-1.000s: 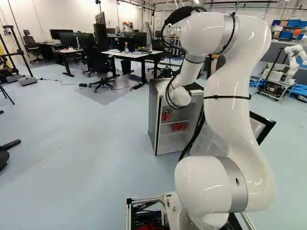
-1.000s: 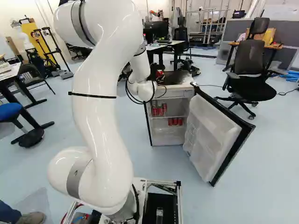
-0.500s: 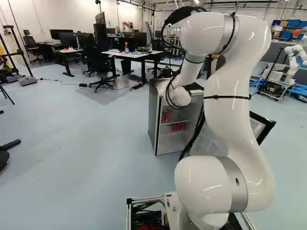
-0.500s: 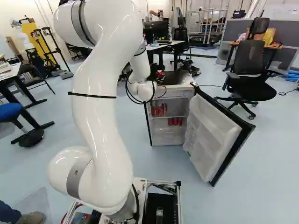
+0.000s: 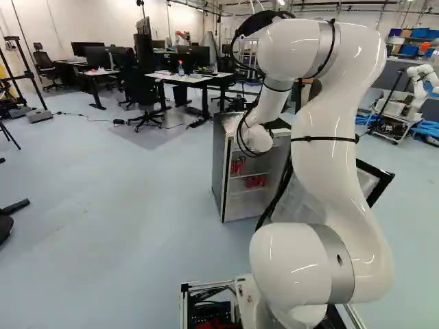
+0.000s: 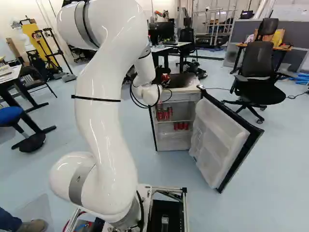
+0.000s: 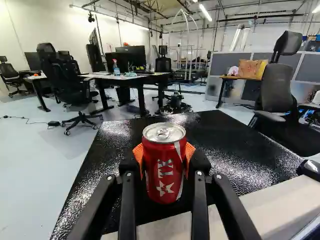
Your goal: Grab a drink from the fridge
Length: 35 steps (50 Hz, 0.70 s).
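Over the black top of the fridge (image 5: 219,168), clamps a red can (image 7: 163,172) between the orange pads (image 7: 190,151) of the claw (image 6: 164,78). Shows white lettering and a star on that can's side in the wrist view. Holds more red cans (image 6: 165,115) on the upper shelf and others (image 6: 181,126) lower down, visible in both base views. Stands with the door (image 6: 219,140) swung open, fully visible in the right base view, mostly behind the arm (image 5: 329,164) in the left. Beyond the door, a black office chair (image 6: 258,63); at the right of the left base view, another robot (image 5: 420,92).
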### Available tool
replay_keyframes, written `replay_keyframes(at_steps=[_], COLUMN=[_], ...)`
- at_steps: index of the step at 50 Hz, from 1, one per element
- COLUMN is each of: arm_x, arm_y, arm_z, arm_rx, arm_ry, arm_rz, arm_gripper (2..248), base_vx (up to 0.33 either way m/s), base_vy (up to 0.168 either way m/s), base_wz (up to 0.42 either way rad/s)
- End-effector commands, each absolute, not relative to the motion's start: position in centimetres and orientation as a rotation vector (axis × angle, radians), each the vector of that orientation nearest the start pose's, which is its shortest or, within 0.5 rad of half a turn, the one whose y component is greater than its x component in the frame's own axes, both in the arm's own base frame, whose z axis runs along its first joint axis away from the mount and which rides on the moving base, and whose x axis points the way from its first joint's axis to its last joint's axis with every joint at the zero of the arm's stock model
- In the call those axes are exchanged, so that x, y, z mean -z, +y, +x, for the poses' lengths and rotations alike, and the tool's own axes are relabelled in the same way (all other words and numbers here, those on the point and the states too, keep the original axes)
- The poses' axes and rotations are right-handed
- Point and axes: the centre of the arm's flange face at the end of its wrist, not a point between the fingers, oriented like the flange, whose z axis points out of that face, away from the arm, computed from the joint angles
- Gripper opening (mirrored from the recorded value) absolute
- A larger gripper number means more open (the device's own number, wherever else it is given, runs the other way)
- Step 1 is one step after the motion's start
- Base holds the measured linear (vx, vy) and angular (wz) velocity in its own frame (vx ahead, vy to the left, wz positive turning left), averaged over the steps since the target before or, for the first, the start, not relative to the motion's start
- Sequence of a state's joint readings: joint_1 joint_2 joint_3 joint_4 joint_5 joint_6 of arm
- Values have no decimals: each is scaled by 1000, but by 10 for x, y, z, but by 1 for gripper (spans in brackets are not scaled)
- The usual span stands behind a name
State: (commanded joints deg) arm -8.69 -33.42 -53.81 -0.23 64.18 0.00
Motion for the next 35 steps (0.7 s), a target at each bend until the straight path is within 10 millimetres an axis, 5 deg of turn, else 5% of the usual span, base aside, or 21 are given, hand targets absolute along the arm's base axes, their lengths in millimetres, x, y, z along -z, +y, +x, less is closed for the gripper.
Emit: replay_keyframes(at_steps=[15, 16, 21, 22, 26, 27, 31, 32, 35], arm_x=[-334, -334, -334, -334, -334, -334, -334, -334, -335], arm_y=[-89, -89, -89, -89, -89, -89, -89, -89, -89], arm_z=[587, 587, 587, 587, 587, 587, 585, 584, 580], arm_rx=[2178, 2178, 2178, 2178, 2178, 2178, 2177, 2176, 2172], arm_ry=[176, 176, 176, 176, 176, 176, 177, 177, 178], arm_rz=[-2395, -2395, -2395, -2395, -2395, -2395, -2397, -2398, -2401], arm_gripper=[101, 129, 129, 164, 164, 201, 201, 239, 239], base_vx=[0, 0, 0, 0, 0, 0, 0, 0, 0], base_vy=[0, 0, 0, 0, 0, 0, 0, 0, 0], base_wz=[0, 0, 0, 0, 0, 0, 0, 0, 0])
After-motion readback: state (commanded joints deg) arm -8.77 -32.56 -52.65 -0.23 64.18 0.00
